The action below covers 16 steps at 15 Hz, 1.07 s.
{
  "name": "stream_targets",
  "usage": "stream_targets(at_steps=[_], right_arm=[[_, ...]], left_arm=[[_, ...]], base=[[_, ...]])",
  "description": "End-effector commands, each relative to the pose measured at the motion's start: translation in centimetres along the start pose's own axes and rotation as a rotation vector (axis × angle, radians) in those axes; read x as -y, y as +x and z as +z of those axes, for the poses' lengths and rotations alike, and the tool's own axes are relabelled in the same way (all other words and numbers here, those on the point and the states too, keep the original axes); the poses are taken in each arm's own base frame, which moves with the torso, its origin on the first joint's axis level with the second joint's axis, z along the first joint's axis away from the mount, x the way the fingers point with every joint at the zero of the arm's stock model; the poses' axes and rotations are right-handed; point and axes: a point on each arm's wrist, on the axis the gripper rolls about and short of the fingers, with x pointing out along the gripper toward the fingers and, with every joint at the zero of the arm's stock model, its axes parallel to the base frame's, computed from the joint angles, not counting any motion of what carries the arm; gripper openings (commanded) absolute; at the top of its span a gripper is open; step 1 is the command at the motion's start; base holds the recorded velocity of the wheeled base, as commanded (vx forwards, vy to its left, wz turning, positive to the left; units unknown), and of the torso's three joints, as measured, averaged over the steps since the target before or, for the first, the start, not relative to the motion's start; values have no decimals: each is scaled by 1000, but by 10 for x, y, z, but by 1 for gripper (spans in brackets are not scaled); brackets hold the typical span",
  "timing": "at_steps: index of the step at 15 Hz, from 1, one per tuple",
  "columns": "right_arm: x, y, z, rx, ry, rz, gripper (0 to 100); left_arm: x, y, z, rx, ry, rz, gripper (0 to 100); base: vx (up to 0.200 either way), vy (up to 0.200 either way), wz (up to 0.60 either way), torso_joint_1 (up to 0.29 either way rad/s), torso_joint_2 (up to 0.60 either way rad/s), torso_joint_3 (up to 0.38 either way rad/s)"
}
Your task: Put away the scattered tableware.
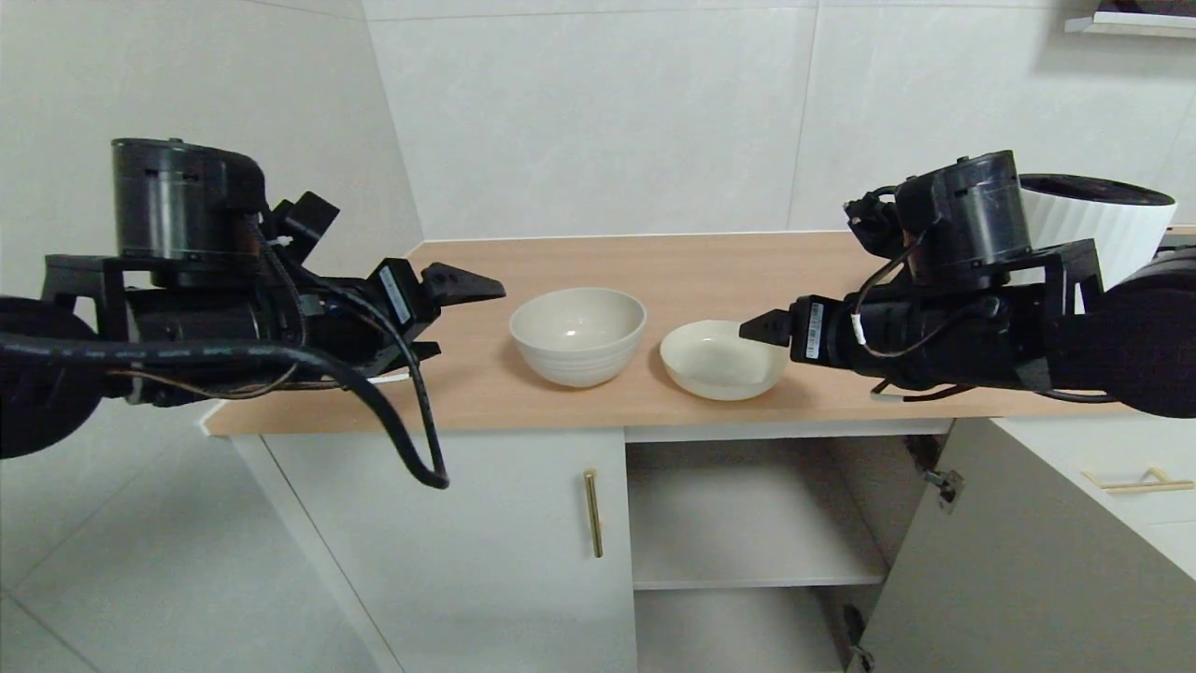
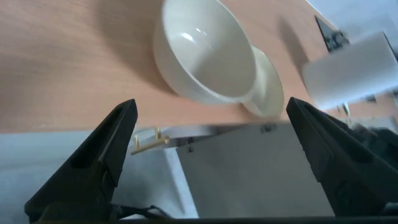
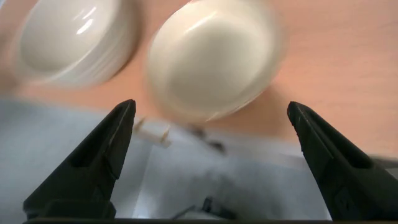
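Two cream bowls stand side by side on the wooden counter (image 1: 523, 402). The deeper ribbed bowl (image 1: 577, 335) (image 2: 205, 53) (image 3: 65, 40) is on the left and the shallower bowl (image 1: 721, 358) (image 2: 267, 90) (image 3: 211, 62) on the right, near the front edge. My left gripper (image 1: 448, 318) (image 2: 211, 107) hangs open over the counter's left end, a short way left of the ribbed bowl. Open as well, my right gripper (image 1: 766, 332) (image 3: 210, 112) is level with the shallow bowl's right rim, which lies between its spread fingers in the right wrist view. Neither gripper holds anything.
Below the bowls the cabinet stands open, with an inner shelf (image 1: 747, 570) and its door (image 1: 981, 561) swung out to the right. A closed door with a gold handle (image 1: 591, 512) is to its left. A white ribbed container (image 1: 1112, 224) stands at the counter's back right.
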Motion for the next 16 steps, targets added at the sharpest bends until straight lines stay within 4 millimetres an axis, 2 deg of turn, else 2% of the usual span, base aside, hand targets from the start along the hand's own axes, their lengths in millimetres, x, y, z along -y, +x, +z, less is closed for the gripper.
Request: stream_targets(at_steps=[1, 3, 5, 11, 16], right_arm=[[6, 13, 1, -2, 6, -34, 100], [10, 24, -3, -18, 4, -60, 100], [11, 26, -3, -16, 7, -64, 100], [12, 27, -1, -2, 12, -77, 100], [12, 27, -3, -7, 15, -80, 100]], left_arm=[[-3, 22, -4, -21, -16, 33, 100], [-7, 40, -6, -4, -33, 98, 100], [-5, 45, -7, -7, -67, 89, 100], [-10, 79, -21, -35, -133, 86, 100], [-10, 82, -20, -11, -139, 84, 100]], base=[[0, 0, 0, 0, 0, 0], [0, 0, 0, 0, 0, 0], [0, 0, 0, 0, 0, 0], [0, 0, 0, 0, 0, 0], [0, 0, 0, 0, 0, 0]])
